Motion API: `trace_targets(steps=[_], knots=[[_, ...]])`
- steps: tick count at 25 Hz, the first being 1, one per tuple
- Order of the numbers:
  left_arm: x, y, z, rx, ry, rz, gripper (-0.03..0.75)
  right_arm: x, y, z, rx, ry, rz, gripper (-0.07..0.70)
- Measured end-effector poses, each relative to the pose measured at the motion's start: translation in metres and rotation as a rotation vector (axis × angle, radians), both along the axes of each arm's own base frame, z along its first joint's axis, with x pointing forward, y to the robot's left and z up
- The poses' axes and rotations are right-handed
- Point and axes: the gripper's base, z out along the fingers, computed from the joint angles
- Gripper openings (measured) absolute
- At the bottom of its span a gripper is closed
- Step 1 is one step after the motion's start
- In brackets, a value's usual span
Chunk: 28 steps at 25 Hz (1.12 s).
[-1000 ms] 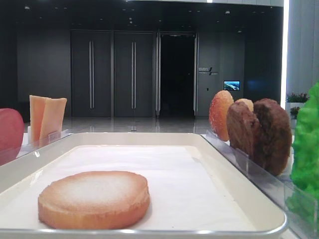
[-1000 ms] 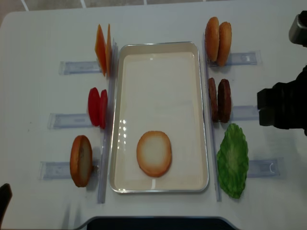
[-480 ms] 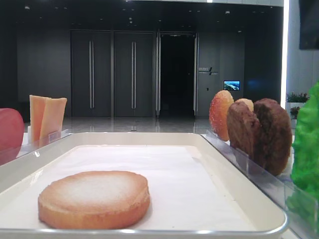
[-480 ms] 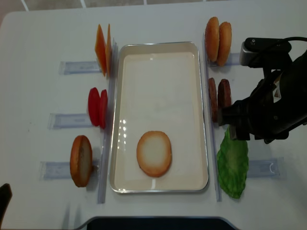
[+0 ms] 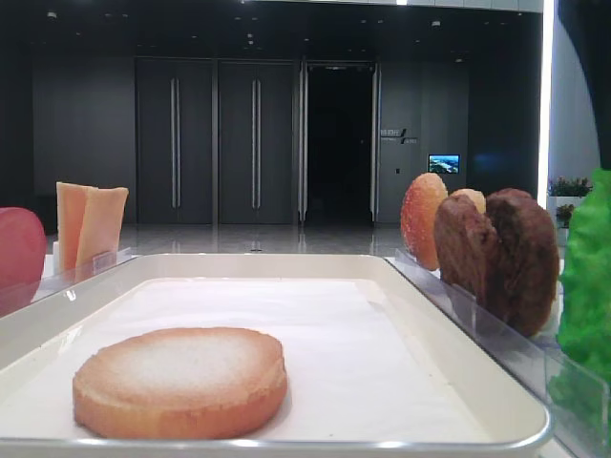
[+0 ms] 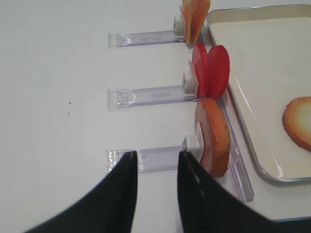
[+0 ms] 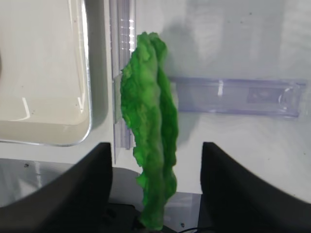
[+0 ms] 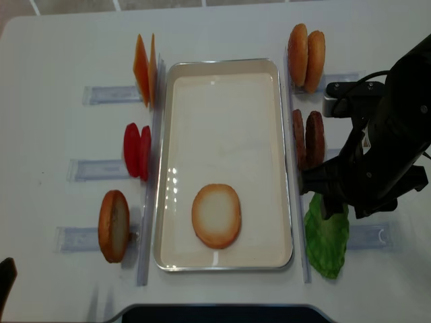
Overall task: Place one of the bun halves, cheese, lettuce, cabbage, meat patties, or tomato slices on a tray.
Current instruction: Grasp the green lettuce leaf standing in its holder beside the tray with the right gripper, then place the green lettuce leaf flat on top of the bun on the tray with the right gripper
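The right gripper (image 7: 155,182) hangs over the lettuce (image 7: 149,160) with its jaws spread wide; in the right wrist view one dark finger (image 7: 82,184) stands on the tray side of the upright green leaf and the other on the far side, with clear space between each finger and the leaf, so nothing is held. The lettuce stands on edge directly between the fingers, leaning against a clear plastic holder (image 7: 233,97) that runs away from the gripper across the white table (image 7: 233,43). Just beside the gripper, past its tray-side finger, lies the rounded corner of the tray (image 7: 82,138). In the overhead view the right arm (image 8: 384,155) covers the upper part of the leaf, and the meat patties (image 8: 307,140) stand just beyond the gripper, with two bun halves (image 8: 306,48) further along the same side of the tray. Inside the tray, across from the gripper, one flat bun half (image 8: 216,215) lies with its pale face up on the white liner. The left gripper (image 6: 155,160) is open, its two dark fingers apart and gripping nothing, poised over another clear holder. Just ahead of it and slightly to its tray side stands an upright bun half (image 6: 214,138), beyond that the tomato slices (image 6: 213,70), and furthest off the cheese (image 6: 194,14), all on edge along the tray's rim.
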Motion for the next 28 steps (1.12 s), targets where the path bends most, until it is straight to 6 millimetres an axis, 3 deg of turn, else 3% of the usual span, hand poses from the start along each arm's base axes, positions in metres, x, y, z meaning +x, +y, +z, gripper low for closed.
trace_targets(steps=[8, 14, 18, 23, 28], knots=[[0.000, 0.000, 0.000, 0.000, 0.000, 0.000, 0.219, -0.002, 0.002, 0.000, 0.022, 0.017, -0.010, 0.379], [0.000, 0.000, 0.000, 0.000, 0.000, 0.000, 0.219, -0.002, 0.002, 0.000, 0.022, 0.017, -0.010, 0.142], [0.000, 0.000, 0.000, 0.000, 0.000, 0.000, 0.219, -0.002, 0.002, 0.000, 0.022, 0.018, -0.010, 0.031], [0.000, 0.000, 0.000, 0.000, 0.000, 0.000, 0.219, -0.002, 0.002, 0.001, 0.020, 0.021, -0.007, 0.030], [0.000, 0.000, 0.000, 0.000, 0.000, 0.000, 0.219, 0.001, 0.005, 0.015, 0.025, 0.017, 0.001, 0.030]])
